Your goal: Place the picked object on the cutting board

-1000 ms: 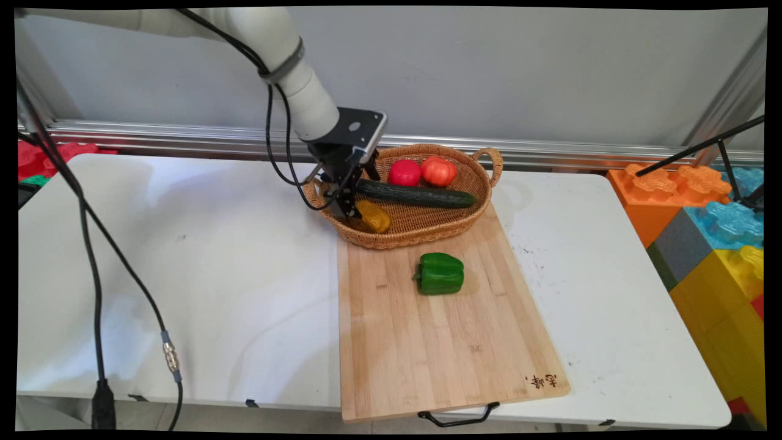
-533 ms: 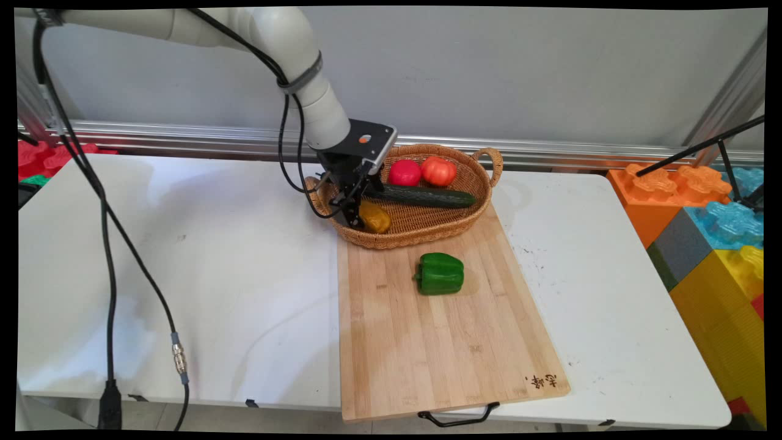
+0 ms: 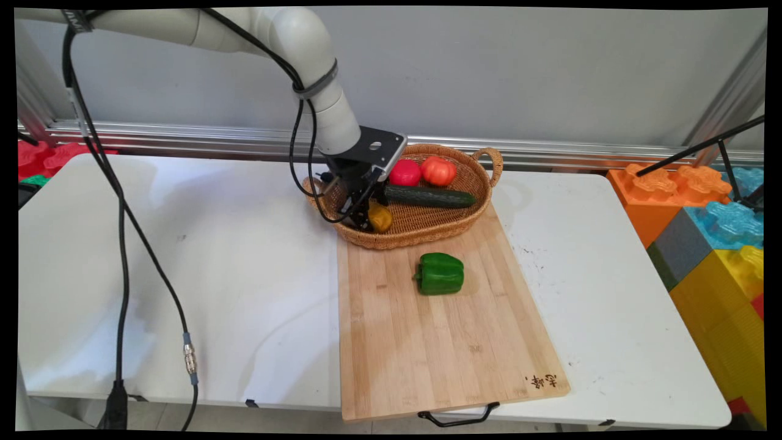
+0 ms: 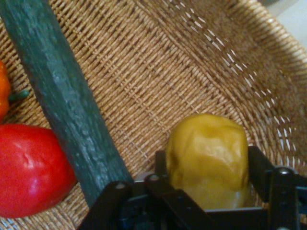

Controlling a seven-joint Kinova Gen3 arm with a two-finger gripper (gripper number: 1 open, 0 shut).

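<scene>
My gripper [image 4: 208, 191] has slid further along the woven wicker basket [image 3: 470, 211] over the last second, sinking in toward the yellow bell pepper [image 4: 208, 158], and now that pepper sits right between my fingers [image 4: 259, 165]. In the hand view one finger stands on each flank of it, up against the skin as far as I can see, so I judge I am closed on it, though I cannot tell how firmly. The pepper has not left the basket; it rests on the weave just under me, where it lay a second ago.

Just beside my gripper, on one side, lies the long dark green cucumber [image 4: 62, 110], slanting across the basket floor. Beyond it sit the round red tomato [image 4: 31, 170] and a sliver of the orange-red tomato [image 4: 4, 98]. None of them has moved.

Away from me, toward the near edge, the pale bamboo cutting board [image 3: 440, 360] lies flat on the white tabletop [image 3: 183, 275], its far end tucked against the basket. A glossy green bell pepper [image 3: 440, 274] lies on it, well apart from my gripper. Off to the far side stand big plastic building blocks [image 3: 708, 232] in orange, blue and yellow. Behind the basket runs a metal rail under a plain grey wall [image 3: 519, 73].
</scene>
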